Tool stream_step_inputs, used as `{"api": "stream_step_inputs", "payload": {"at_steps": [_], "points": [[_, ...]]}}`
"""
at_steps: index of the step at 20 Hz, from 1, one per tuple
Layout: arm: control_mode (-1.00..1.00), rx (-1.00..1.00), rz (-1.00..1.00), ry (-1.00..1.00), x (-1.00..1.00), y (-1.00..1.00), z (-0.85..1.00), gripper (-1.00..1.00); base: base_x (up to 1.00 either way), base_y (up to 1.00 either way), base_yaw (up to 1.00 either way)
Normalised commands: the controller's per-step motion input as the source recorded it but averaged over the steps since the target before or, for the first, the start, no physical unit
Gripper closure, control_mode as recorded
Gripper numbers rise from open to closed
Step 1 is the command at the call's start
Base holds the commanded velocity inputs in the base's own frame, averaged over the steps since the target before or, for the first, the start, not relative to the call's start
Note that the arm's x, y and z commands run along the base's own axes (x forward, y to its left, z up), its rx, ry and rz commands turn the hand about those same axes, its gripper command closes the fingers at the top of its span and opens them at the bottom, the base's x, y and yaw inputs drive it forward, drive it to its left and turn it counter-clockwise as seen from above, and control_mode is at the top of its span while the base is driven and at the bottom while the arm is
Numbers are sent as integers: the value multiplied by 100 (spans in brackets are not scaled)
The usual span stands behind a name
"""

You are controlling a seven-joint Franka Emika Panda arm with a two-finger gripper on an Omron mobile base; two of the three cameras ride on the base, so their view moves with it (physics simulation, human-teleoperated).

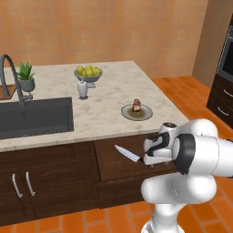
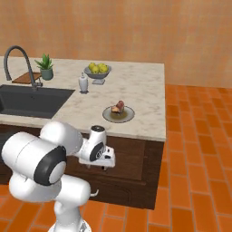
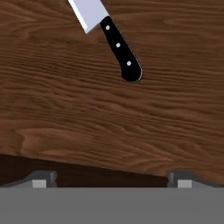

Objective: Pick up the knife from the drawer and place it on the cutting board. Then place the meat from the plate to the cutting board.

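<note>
2 jobs on the list: knife first, then meat, and neither is done yet as far as I can judge

step in hand: I'm lining up over the open drawer to grab the knife

knife: long kitchen knife with a pointed silver blade and black riveted handle [image 3: 119, 47], lying flat on the floor of the wide dark brown wooden drawer [image 3: 87, 113], tip pointing away from the arm in the left base view

how I'd do it well: handle sits off toward the top of the hand view, not between the tips, so I'd slide forward until the black handle is centred, turn the wrist so the jaws cross the handle instead of running along it, then drop straight down. Going for the handle, not the blade, since a thin flat blade would likely slip

gripper: two-finger gripper [image 3: 111, 178] spread as wide as it goes, holding nothing, touching nothing, hanging above bare drawer wood

meat: small reddish-brown lump [image 1: 136, 105] sitting on the round pale-rimmed plate [image 1: 146, 114] on the counter above the drawer

cutting board: reddish-brown board [image 2: 25, 78] way over by the faucet, so that's a long carry across the sink
</note>
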Motion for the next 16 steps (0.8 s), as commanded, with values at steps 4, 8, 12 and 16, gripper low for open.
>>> {"api": "stream_step_inputs", "payload": {"at_steps": [4,8,12,16], "points": [[-100,0,9,-5,44,0,-18,-100,0,0,0],[-100,-1,6,0,41,0,-11,-100,0,0,0],[-100,-2,3,6,47,0,-25,-100,0,0,0],[-100,0,2,1,27,0,-44,-100,0,0,0]]}}
